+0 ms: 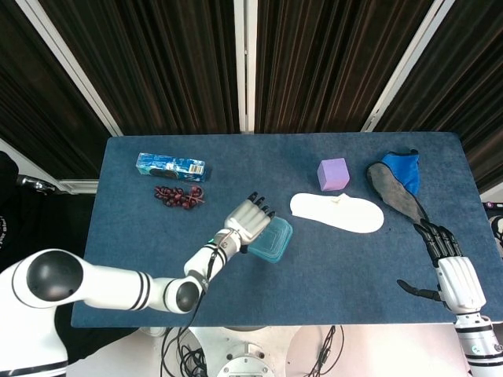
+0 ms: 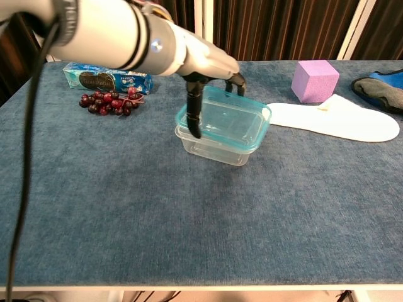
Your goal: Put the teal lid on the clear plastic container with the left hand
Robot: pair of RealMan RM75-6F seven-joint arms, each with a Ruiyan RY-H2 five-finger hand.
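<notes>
The teal lid (image 2: pixel 228 116) is being held by the left hand (image 1: pixel 250 221) atop the clear plastic container (image 2: pixel 217 144).

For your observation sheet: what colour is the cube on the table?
The cube is light purple, clearest in the chest view.

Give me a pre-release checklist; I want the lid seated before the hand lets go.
1. Left hand grips lid: ok.
2. Lid over container: ok.
3. Lid level on the rim: not ok, it sits tilted, its left side higher in the chest view.
4. Lid snapped shut: cannot tell.
5. White insole clear of container: ok.
6. Right hand away from the work: ok, at the table edge.
</notes>
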